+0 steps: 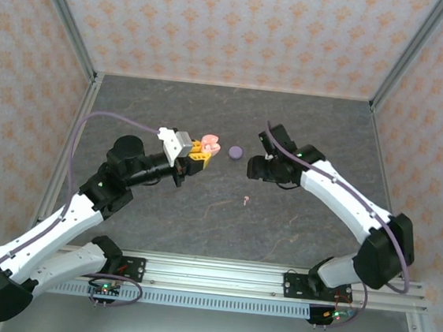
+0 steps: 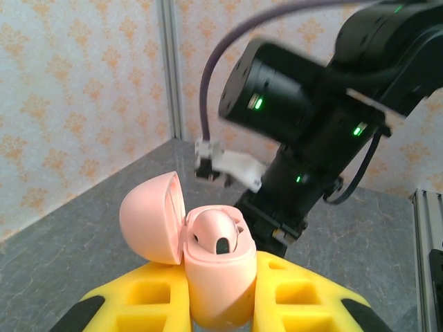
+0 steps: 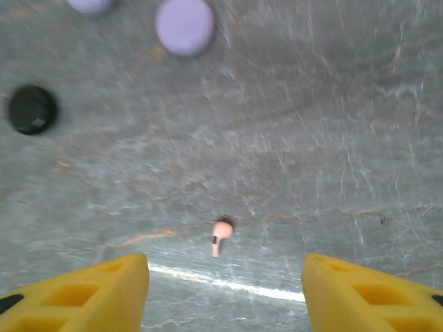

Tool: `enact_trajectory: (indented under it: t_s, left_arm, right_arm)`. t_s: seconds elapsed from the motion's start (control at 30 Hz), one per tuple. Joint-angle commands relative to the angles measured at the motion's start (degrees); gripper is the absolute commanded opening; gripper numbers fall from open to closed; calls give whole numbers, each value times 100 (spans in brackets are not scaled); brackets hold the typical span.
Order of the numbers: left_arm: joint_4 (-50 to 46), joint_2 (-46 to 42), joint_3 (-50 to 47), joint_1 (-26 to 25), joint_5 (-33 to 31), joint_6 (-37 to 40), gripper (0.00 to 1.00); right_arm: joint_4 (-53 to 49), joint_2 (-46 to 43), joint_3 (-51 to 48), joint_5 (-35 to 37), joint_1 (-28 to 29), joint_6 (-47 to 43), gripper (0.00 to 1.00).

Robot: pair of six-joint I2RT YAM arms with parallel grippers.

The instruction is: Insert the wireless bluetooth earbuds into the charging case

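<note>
Left claw [image 1: 198, 152] closed on a pink charging case [image 2: 218, 277], lid hinged open, with one pink earbud [image 2: 216, 232] seated inside. Right claw [image 3: 225, 277] open, its fingers spread above a loose pink earbud [image 3: 221, 232] lying on the grey marbled worktop [image 1: 305, 127]. A lilac disc [image 3: 184, 25] and a black disc [image 3: 31, 109] lie farther ahead. Walls [image 1: 236, 25] carry peach-patterned paper.

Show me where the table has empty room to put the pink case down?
The grey table is bare along the far wall and in the near strip between the small pink earbud and the metal rail. The middle is crowded: left gripper holding the open pink charging case, round lilac disc, right gripper close together.
</note>
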Motion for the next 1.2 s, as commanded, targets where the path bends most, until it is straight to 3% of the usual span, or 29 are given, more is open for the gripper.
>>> enact_trajectory:
  t_s: [0.0,0.57,1.17]
  left_arm:
    - [-65,-150,-100,-67,-164,115,0]
    - [-57,-180,-173,-64,-217,85,0]
    - [-135,-215,-177,-63,-286,95,0]
  right_arm:
    - [29,306,-218,-6,-18,100,57]
    - [668,1661,-302,-399,311,283,45]
    - [488,2156,-82,-253,475,266,35]
